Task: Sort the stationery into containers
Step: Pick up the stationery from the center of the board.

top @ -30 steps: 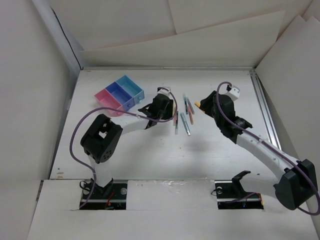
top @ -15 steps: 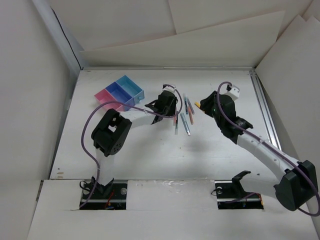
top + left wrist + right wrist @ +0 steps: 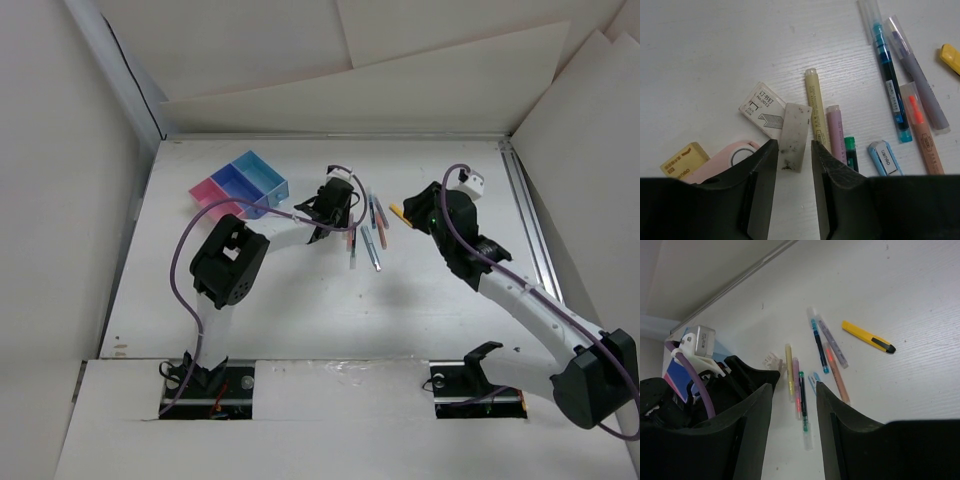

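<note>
White table (image 3: 300, 300), mid-frame: left gripper (image 3: 792, 144) has come from the containers (image 3: 240, 183) to a dirty eraser (image 3: 796, 125), jaws loose around it, ready to grab; right gripper (image 3: 794, 385) gapes empty.

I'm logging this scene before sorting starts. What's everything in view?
Bins: three joined, pink, blue, light blue, far left.
Pens: six, yellow, pink, green, blue, grey, orange, centre.
Eraser: one, dirty white, beside staple box.
Staple box: one, white, left of pens.
Correction pen: one, light blue, beside green pen.
Cutter: one, yellow, right of pens.
Small box: one, yellow, by left finger.
Round item: one, pink, beside small box, partly hidden.
Table: one, white.
Left arm, right arm: black and white.
Left pincer: open, straddling eraser.
Right pincer: open, empty, above table.
</note>
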Robot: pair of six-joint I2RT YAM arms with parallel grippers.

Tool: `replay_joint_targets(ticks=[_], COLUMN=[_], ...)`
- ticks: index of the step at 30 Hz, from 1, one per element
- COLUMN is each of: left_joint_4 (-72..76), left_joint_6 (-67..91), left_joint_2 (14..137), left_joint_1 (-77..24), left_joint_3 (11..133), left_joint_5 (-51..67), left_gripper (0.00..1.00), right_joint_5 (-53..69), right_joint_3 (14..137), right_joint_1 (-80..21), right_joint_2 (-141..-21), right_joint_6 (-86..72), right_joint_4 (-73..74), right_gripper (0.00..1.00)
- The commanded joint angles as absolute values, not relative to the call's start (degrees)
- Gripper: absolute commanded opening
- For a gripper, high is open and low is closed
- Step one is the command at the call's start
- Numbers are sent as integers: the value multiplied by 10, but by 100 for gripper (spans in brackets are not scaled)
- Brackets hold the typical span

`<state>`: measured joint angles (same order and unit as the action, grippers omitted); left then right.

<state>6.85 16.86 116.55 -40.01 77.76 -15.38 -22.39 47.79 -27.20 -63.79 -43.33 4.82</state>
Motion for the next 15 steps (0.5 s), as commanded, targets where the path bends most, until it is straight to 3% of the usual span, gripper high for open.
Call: replay_joint_targets(ticks=[1,8,15], left_joint_4=[61,76,65], left_joint_6=[171,171,164], left_joint_2=[1169,1158,1182], left_joint_1=[-396,-396,-396], left_joint_3=[792,780,808], left_joint_5=[-176,-181,-176], left_gripper=[33,40,34], right_joint_5=[-209,-203,-203], right_joint_3=[475,480,480], right_joint_1=[-265,-265,-265], right_joint_2=[-628,-633,-633], right_joint_6=[-424,-424,-424], right_joint_4=[17,17,17], right_gripper=[46,46,46])
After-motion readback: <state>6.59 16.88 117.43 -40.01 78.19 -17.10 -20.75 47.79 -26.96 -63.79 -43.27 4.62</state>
